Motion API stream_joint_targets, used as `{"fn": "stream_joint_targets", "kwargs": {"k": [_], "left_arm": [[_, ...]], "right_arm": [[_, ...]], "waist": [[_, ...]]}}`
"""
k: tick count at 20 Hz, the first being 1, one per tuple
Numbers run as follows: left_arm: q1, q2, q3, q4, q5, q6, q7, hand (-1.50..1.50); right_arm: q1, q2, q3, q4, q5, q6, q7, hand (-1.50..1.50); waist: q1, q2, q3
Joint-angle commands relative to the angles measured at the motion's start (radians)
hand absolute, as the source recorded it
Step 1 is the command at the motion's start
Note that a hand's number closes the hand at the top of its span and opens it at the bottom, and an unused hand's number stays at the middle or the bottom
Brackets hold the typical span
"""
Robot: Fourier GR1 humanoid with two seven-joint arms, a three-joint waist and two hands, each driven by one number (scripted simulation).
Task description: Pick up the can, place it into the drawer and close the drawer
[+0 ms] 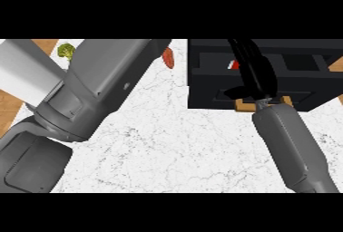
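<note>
The can point(233, 65) shows only as a red-and-white sliver inside the open black drawer point(208, 93), just beside the left edge of the right hand point(254, 72) — too little shows to tell which way it lies. That hand stretches away from the robot over the drawer, black against black, so I cannot tell whether it grips the can. The left forearm point(100, 81) slants well off to the left, its hand out of view — the right hand is nearer for pushing the drawer shut.

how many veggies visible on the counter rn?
2: green broccoli at top left, beside the left forearm; a red-orange piece between that forearm and the black drawer unit. More may be hidden under the forearm.
</note>
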State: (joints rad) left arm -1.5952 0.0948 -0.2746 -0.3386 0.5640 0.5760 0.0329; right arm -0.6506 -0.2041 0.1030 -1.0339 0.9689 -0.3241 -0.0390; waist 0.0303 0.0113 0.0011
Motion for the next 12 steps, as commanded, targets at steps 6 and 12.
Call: {"fn": "stream_joint_targets", "kwargs": {"k": [6,12], "left_arm": [[0.076,0.051,-0.019,-0.096,-0.032,-0.009,0.059,-1.5],[0.116,0.123,-0.028,-0.174,-0.046,-0.041,0.113,-1.5]], "right_arm": [[-0.242,0.032,-0.095,0.351,0.076,-0.244,-0.006,-1.5],[-0.366,0.022,-0.141,0.525,0.083,-0.328,-0.039,-1.5]], "waist": [[0.034,-0.003,0.0],[0.053,0.003,0.0]]}}
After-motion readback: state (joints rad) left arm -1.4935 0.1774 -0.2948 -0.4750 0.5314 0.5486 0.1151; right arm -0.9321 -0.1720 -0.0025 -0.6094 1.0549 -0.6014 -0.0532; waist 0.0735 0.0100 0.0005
